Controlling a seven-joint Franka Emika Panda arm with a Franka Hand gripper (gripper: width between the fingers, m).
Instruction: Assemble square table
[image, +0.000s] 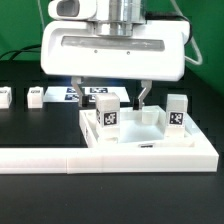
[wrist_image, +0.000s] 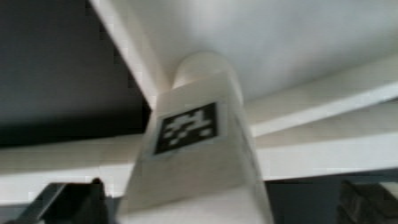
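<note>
The white square tabletop (image: 150, 150) lies tray-side up at the middle right. Upright white tagged legs stand on it, one at the near left corner (image: 108, 115) and one at the near right corner (image: 177, 113). My gripper (image: 112, 97) hangs over the left leg, its fingers spread wide on either side of it. In the wrist view that leg (wrist_image: 196, 150) with its tag fills the middle, and the dark fingertips (wrist_image: 68, 200) stand apart from its sides. The tabletop (wrist_image: 311, 85) shows behind the leg. The gripper (wrist_image: 214, 205) is open around the leg.
Two loose white legs lie at the exterior view's left, one (image: 36, 95) nearer the middle and one (image: 3, 97) at the edge. The marker board (image: 72, 92) lies behind the gripper. The long white L-shaped rail (image: 50, 158) runs along the front and beside the tabletop.
</note>
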